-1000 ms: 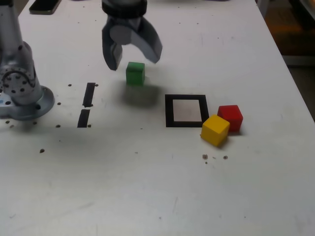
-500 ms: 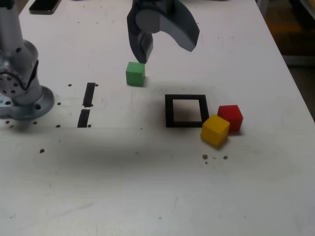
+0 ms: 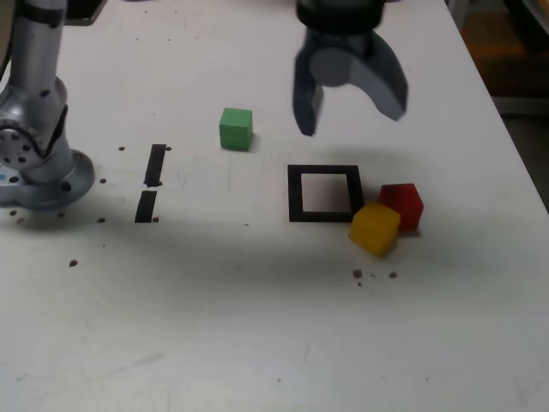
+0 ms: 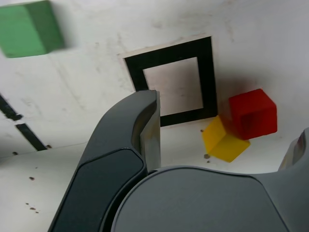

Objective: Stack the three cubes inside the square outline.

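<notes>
The green cube (image 3: 235,129) (image 4: 29,29) sits alone on the white table, to the exterior view's left of the square outline (image 3: 296,194) (image 4: 207,72). That outline is a black tape frame with nothing inside it. The yellow cube (image 3: 375,227) (image 4: 223,142) and the red cube (image 3: 403,204) (image 4: 253,113) stand close together at the outline's near right corner, outside it. My gripper (image 3: 350,120) hangs open and empty above the table just behind the outline. One dark finger (image 4: 120,145) fills much of the wrist view.
The arm's grey base (image 3: 34,163) stands at the exterior view's left. Two short black tape strips (image 3: 154,163) (image 3: 146,206) lie between the base and the green cube. A dark flat object (image 3: 77,9) lies at the far left edge. The table's right edge (image 3: 515,146) runs diagonally.
The gripper has swung from over the green cube toward the exterior view's right and now hangs behind the outline, still open. No cube has moved.
</notes>
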Controlling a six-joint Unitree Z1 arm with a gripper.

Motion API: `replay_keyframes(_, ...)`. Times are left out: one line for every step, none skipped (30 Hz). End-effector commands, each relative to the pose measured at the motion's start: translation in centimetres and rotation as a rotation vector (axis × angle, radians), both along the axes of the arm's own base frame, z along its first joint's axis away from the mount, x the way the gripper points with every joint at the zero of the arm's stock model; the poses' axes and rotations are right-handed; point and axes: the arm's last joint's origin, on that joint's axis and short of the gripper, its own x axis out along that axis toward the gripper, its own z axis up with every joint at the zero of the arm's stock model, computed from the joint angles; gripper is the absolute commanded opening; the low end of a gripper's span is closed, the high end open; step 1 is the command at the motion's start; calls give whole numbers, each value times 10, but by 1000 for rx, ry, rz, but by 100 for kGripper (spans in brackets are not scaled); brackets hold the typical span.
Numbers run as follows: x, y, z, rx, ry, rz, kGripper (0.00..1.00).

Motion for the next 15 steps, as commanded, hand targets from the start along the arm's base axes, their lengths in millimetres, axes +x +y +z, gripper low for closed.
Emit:
replay_keyframes(6, -4, -3, -5, 0, -6, 99)
replay_keyframes(9, -5, -5, -9, 2, -8, 99)
replay_keyframes(13, -7, -8, -13, 3, -10, 99)
replay_keyframes(17, -9, -10, -18, 3, -12, 99)
replay_keyframes(21, -11, -12, -22, 4, -14, 99)
replay_keyframes(24, -13, -14, -26, 4, -17, 99)
replay_keyframes(28, -15, -16, -29, 4, -19, 99)
replay_keyframes(32, -18, -18, -32, 5, -21, 99)
replay_keyframes(35, -19, -20, -35, 6, -22, 99)
replay_keyframes(38, -21, -22, -36, 8, -22, 99)
replay_keyframes(40, -22, -24, -37, 11, -21, 99)
replay_keyframes(42, -23, -27, -38, 14, -19, 99)
replay_keyframes(44, -24, -29, -39, 19, -16, 99)
replay_keyframes(46, -25, -32, -39, 25, -13, 99)
replay_keyframes(47, -25, -34, -39, 30, -10, 99)
